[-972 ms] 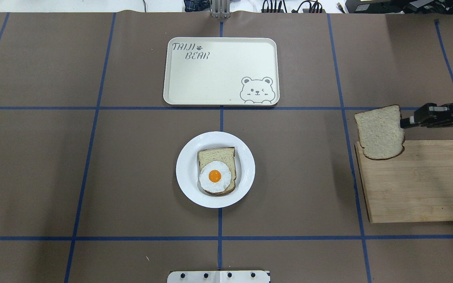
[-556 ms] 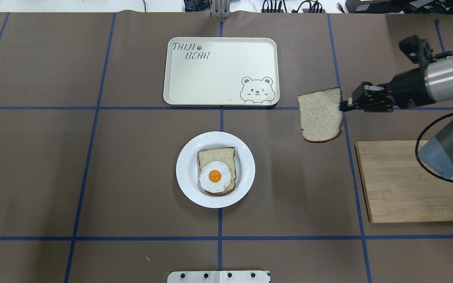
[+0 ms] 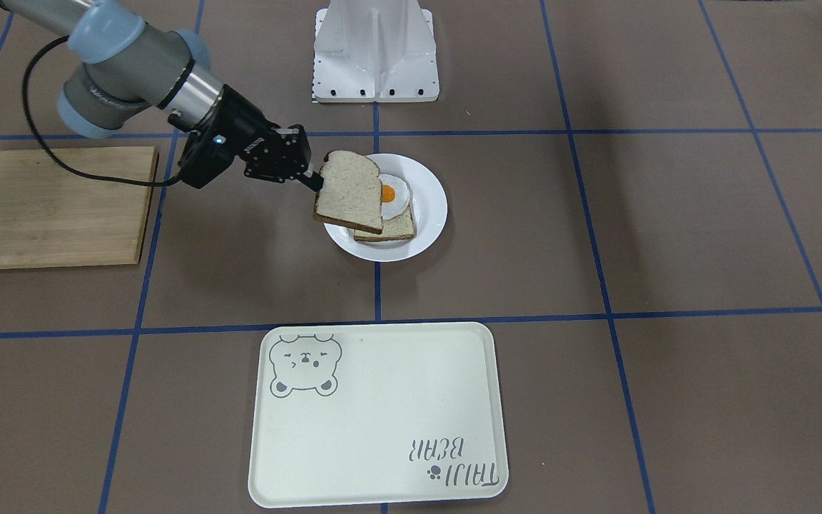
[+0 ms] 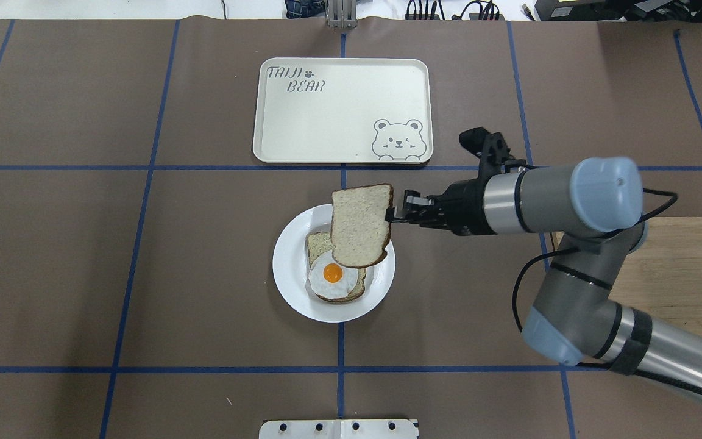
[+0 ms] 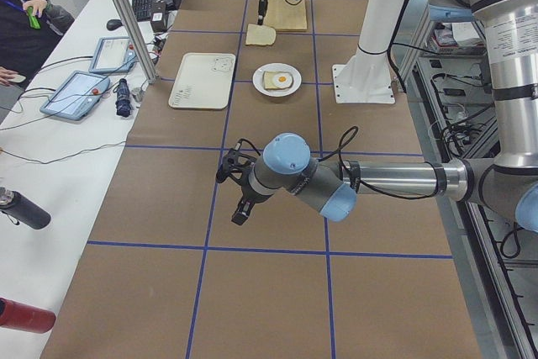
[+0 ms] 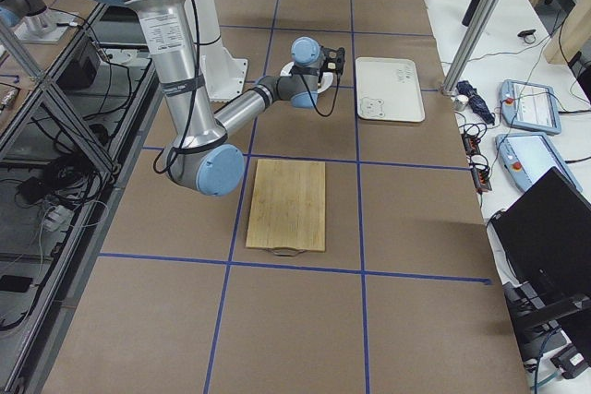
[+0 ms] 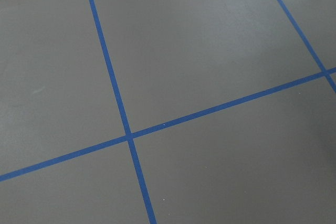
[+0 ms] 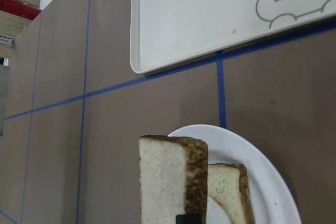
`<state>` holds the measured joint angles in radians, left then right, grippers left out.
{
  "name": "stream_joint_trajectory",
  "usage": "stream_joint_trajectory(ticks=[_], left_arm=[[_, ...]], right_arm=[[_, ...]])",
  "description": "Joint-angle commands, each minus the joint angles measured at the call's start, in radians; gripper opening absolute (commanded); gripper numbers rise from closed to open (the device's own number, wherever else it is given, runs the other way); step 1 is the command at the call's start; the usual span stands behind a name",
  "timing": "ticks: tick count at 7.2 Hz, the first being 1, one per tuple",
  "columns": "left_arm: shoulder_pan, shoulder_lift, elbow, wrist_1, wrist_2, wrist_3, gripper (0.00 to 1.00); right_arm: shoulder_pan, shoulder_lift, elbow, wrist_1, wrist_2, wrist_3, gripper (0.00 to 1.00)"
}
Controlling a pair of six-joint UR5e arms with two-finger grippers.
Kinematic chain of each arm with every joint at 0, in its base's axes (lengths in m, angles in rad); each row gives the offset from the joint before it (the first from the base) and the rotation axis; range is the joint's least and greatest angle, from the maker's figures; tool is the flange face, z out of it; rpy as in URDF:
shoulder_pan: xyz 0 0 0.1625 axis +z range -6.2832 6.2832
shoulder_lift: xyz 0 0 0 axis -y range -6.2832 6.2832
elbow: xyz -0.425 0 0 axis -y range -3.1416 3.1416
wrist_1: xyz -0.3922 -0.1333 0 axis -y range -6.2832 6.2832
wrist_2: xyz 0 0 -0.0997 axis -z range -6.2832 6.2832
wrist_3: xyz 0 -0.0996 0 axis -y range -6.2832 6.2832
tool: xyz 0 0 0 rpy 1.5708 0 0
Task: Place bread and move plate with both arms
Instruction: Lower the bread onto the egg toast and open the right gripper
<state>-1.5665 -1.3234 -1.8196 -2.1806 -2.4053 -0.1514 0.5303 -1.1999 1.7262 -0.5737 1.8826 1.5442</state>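
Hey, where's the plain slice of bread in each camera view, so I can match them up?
Front-facing: bread centre-left, over the plate's left edge.
Overhead: centre, over the plate's upper right.
Exterior left: top centre, beyond the plate.
Exterior right: cannot make it out by the right arm.
Left wrist: not in it.
Right wrist: bottom centre, edge-on.
Shared landmark: the bear tray, in every view but left wrist.

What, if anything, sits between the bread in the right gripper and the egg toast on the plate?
Nothing visible. The right gripper holds the bread above the plate, partly overlapping the egg toast from overhead, with only open air between them.
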Motion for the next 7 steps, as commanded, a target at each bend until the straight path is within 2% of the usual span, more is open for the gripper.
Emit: stream_joint_trajectory(ticks=[1,3,5,6,7], left_arm=[[0.000,-0.002,-0.001,-0.002,0.000,-0.014,0.99],[0.000,-0.017,0.005,-0.002,0.002,-0.039,0.99],[0.000,-0.017,0.005,-0.002,0.002,-0.039,0.99],[0.000,-0.017,0.005,-0.002,0.000,-0.039,0.99],[0.000,-0.016,0.006,-0.002,0.002,-0.040,0.99]], right_arm=[[-0.088,0.057,-0.104,0.006,-0.076,-0.068,0.00],[-0.113,0.051,-0.108,0.005,-0.077,-0.069,0.00],[-0.122,0.052,-0.160,0.008,-0.091,-0.070,0.00],[-0.127,0.054,-0.165,0.006,-0.097,-0.069,0.28],[-0.110,0.059,-0.154,-0.008,-0.103,-0.067,0.99]])
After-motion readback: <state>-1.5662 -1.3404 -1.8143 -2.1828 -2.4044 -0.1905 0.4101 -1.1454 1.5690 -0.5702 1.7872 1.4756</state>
